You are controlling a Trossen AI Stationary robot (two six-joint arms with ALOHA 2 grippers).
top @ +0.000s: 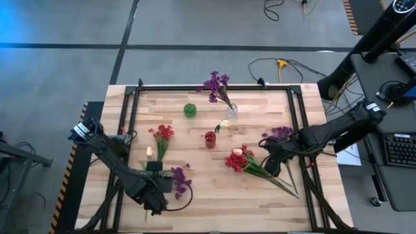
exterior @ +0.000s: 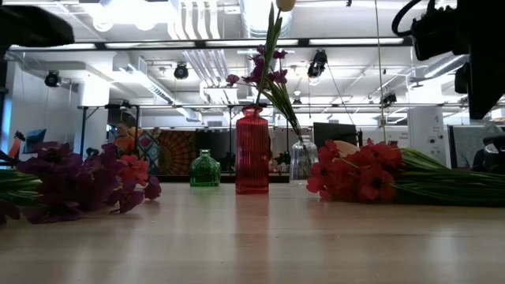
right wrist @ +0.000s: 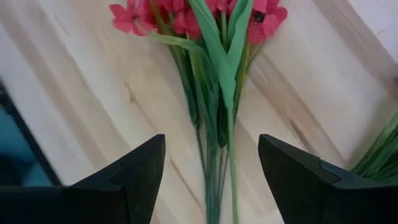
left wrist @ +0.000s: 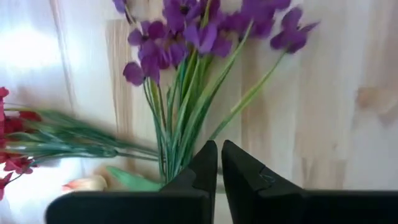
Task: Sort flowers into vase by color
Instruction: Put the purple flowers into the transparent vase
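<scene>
While the high view hides it, left wrist view shows the left gripper (left wrist: 219, 163) closed and empty above purple flowers (left wrist: 186, 37) stems, left of the red vase (top: 210, 139). Right gripper (right wrist: 211, 163) wide open over red flowers (right wrist: 186, 15), right of it. Three vases on worktop (top: 214, 195).

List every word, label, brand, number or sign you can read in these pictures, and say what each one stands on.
None can be read.
The red vase, green vase and clear vase show no lettering.
The left gripper and right gripper show no readable marking on their fingers.
Posters and screens in the room behind the table are too blurred to read.
</scene>
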